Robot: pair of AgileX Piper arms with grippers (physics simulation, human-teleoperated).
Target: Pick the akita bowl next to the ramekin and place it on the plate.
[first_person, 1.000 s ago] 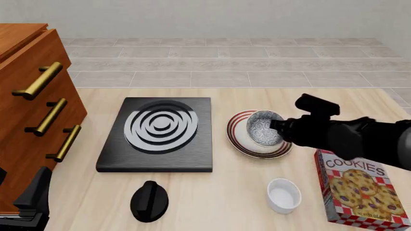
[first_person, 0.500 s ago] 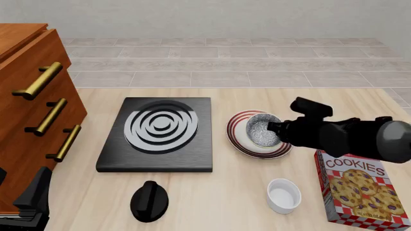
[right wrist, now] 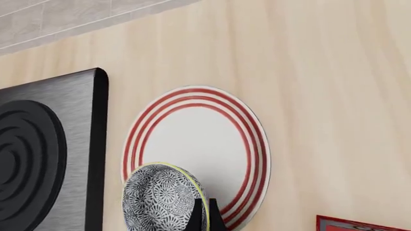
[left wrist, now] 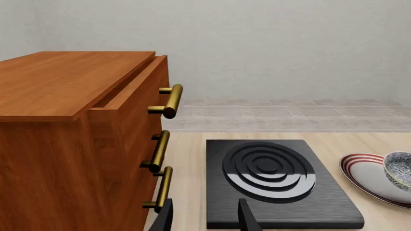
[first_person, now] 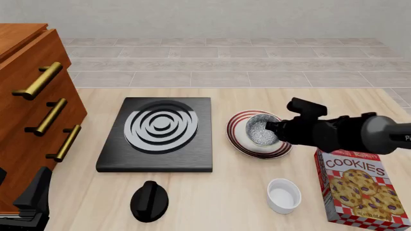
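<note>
The akita bowl [first_person: 259, 129] is held tilted, low over the red-ringed plate [first_person: 247, 149], its speckled inside facing the front view. My right gripper [first_person: 272, 128] is shut on the bowl's rim from the right. In the right wrist view the bowl's dark patterned inside [right wrist: 159, 199] sits over the plate [right wrist: 192, 137], with my gripper [right wrist: 204, 217] pinching its edge. Whether the bowl touches the plate I cannot tell. The white ramekin [first_person: 283, 195] stands nearer the front. My left gripper [left wrist: 205, 220] is open and holds nothing, at the front left by the cabinet.
A black stove slab [first_person: 159, 132] lies left of the plate. A black glossy lump [first_person: 149, 200] sits near the front edge. A cookies box [first_person: 361, 188] lies at the right, under my right arm. A wooden cabinet [first_person: 32, 106] with brass handles fills the left side.
My right arm has levelled out, its far end rising, with the bowl still at about the same spot over the plate. The left arm has not moved.
</note>
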